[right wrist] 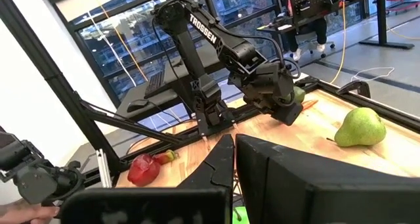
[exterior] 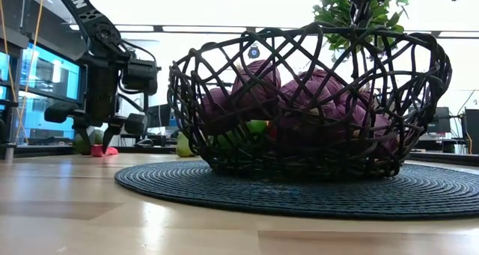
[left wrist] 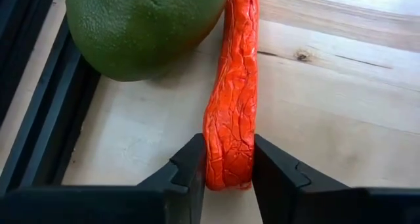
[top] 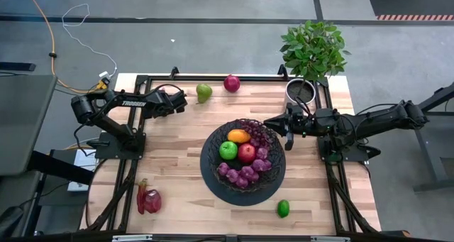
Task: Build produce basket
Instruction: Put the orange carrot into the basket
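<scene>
Two fingers (left wrist: 190,175) of the left gripper (left wrist: 228,178) press against either side of a long orange-red, wrinkled piece of produce (left wrist: 233,99) lying on the table (left wrist: 341,106). Its long axis runs straight ahead from the gripper, one end between the fingers, the other reaching to a round green fruit (left wrist: 141,27) that sits just beyond and to one side of it, touching or nearly so. In the high view the left gripper (top: 177,100) is at the table's far left edge, with a green pear (top: 203,93) just past it and a red onion (top: 231,83) farther along.

The basket (top: 213,172) sits mid-table on a dark round mat (exterior: 187,188), well apart from the left gripper, holding purple grapes (top: 245,174), a green apple (top: 228,150), a red apple (top: 246,152) and an orange-yellow fruit (top: 238,135). The right gripper (top: 273,121), closed and empty, hangs at the basket's far-right rim. A lime (top: 283,208) and a red pepper (top: 150,199) lie near the table's front edge.
</scene>
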Robot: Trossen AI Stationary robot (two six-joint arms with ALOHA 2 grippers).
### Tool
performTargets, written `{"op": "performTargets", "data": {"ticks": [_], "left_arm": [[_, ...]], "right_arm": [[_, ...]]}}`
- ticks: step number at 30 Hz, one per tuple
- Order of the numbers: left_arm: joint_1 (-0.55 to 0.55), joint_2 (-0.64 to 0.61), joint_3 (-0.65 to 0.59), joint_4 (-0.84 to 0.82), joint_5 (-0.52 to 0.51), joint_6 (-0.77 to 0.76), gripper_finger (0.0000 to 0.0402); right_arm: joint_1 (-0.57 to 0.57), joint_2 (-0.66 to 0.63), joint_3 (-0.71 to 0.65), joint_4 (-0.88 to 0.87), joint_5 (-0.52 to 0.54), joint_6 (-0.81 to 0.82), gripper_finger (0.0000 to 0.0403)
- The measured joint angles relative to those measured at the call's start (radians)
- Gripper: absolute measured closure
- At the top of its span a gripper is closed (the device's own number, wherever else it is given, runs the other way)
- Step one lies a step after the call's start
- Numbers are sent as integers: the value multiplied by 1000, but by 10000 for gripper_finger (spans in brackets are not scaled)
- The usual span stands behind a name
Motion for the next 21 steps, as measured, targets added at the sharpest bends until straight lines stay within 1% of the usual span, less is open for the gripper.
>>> {"op": "performTargets", "data": {"ticks": [6, 10, 12, 16, 18, 21], "left_arm": [[-4, -2, 0, -3, 3, 7, 302], [-24, -53, 0, -3, 47, 58, 300], [-52, -103, 0, -3, 49, 74, 304], [-124, -242, 17, -3, 29, 88, 311], [-165, -321, 50, 1, 1, 150, 313], [-217, -432, 122, 8, -52, 308, 314]], "right_arm": [[0, 0, 0, 0, 0, -1, 402], [0, 0, 0, 0, 0, -2, 402], [0, 0, 0, 0, 0, -2, 402], [0, 0, 0, 0, 0, -2, 402], [0, 0, 0, 0, 0, -2, 402], [0, 0, 0, 0, 1, -7, 402]]}}
